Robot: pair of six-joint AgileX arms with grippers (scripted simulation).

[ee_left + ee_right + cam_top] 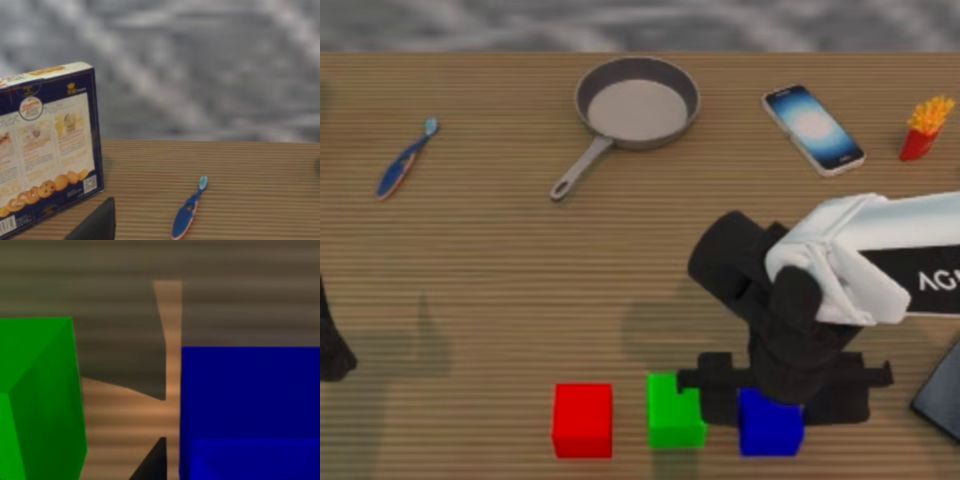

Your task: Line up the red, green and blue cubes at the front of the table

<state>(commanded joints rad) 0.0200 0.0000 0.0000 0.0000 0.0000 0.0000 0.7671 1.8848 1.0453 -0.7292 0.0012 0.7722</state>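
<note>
Blue cube (770, 423) directly under right gripper (782, 392), just right of green cube (674, 412); red cube (583, 420) leftmost. Grip state: can't tell. Left arm parked at table's left edge.

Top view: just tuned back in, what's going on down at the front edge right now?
The right gripper is down over the blue cube at the front of the table. The red cube, green cube and blue one sit in a row, with gaps between them. The left arm is parked at the left edge.
</note>
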